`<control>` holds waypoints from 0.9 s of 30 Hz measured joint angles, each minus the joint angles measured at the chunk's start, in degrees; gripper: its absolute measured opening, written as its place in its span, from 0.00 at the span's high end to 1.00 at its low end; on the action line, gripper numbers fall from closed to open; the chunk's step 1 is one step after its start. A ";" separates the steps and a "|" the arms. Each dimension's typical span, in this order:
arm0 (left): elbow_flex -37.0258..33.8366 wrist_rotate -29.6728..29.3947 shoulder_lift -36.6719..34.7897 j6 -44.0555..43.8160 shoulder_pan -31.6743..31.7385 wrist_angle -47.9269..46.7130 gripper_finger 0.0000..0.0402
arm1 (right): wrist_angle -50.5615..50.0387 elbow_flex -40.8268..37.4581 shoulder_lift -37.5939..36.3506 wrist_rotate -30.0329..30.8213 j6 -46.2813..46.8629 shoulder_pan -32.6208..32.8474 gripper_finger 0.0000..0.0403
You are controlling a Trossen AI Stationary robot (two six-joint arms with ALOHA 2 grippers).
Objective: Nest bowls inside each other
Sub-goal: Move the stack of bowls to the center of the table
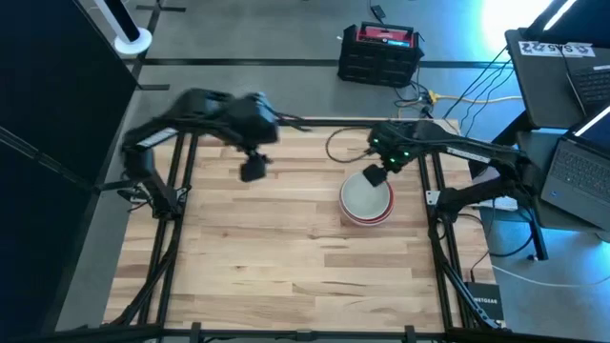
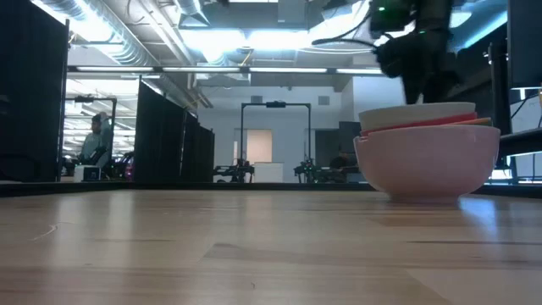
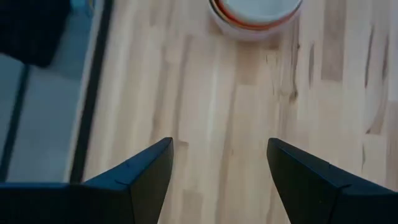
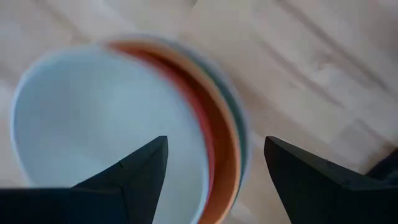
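We see the left gripper [image 1: 253,170] spread and empty, well apart from the nested stack of round plastic bowls [image 1: 367,200] — stack lies off to its right. Right gripper [image 1: 376,175] spread too, just above the stack's rim — nearer arm.

Little can be read. A dark box [image 1: 484,303] by the counter's near right corner carries white lettering that looks like "NETGEAR" — too small to be sure. A sticker [image 1: 556,48] on the dark desk top at far right bears large characters — not legible.
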 joint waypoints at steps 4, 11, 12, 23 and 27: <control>-0.02 -0.12 -5.53 1.42 1.09 0.49 0.39 | -3.32 4.71 3.55 0.53 2.06 0.08 0.37; -0.02 -0.54 -12.12 2.93 2.81 0.37 0.39 | -8.74 5.21 5.81 -0.26 4.87 1.83 0.37; -0.02 -0.54 -12.62 3.12 2.87 0.41 0.39 | -8.46 5.21 5.99 -0.23 5.34 2.14 0.37; -0.04 -0.52 -14.59 3.76 2.77 -0.42 0.39 | -6.09 3.28 11.07 -1.44 5.75 2.59 0.38; -0.04 -0.50 -15.19 3.82 2.62 -0.71 0.39 | -5.35 2.32 12.86 -2.02 5.77 2.74 0.38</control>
